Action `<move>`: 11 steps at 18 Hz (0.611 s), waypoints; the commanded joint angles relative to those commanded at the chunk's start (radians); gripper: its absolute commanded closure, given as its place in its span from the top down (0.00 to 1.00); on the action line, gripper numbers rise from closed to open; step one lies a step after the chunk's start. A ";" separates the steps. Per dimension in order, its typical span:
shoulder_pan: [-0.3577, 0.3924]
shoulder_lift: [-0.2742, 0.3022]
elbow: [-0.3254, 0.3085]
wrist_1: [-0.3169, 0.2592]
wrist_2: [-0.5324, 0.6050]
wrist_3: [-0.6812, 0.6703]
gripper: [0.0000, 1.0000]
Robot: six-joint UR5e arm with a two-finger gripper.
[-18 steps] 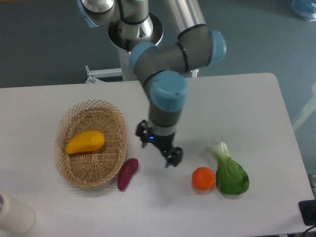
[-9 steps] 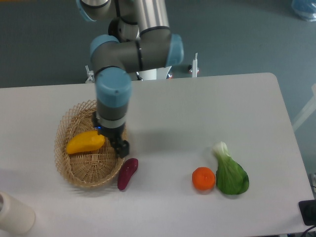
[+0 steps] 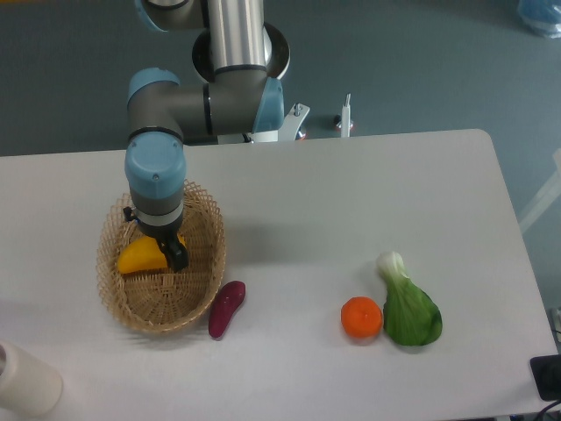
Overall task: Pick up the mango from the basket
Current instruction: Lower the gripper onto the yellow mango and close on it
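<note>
Moved: your gripper (image 3: 164,250) is swinging in over the basket (image 3: 204,263), now covering the mango (image 3: 138,259).
Fingers: wide open, nothing held yet.

One mango (image 3: 138,258), one basket (image 3: 203,289), one sweet potato (image 3: 226,309), one orange (image 3: 361,317), one bok choy (image 3: 408,307).
</note>
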 joint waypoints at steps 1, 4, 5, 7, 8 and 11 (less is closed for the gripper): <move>-0.008 -0.009 0.000 0.011 0.000 0.000 1.00; -0.015 -0.025 -0.002 0.012 0.000 -0.020 1.00; -0.015 -0.029 0.000 0.014 0.000 -0.021 1.00; -0.015 -0.045 0.002 0.015 0.000 -0.046 1.00; -0.015 -0.046 0.002 0.017 0.000 -0.061 1.00; -0.021 -0.051 0.005 0.040 0.000 -0.071 0.64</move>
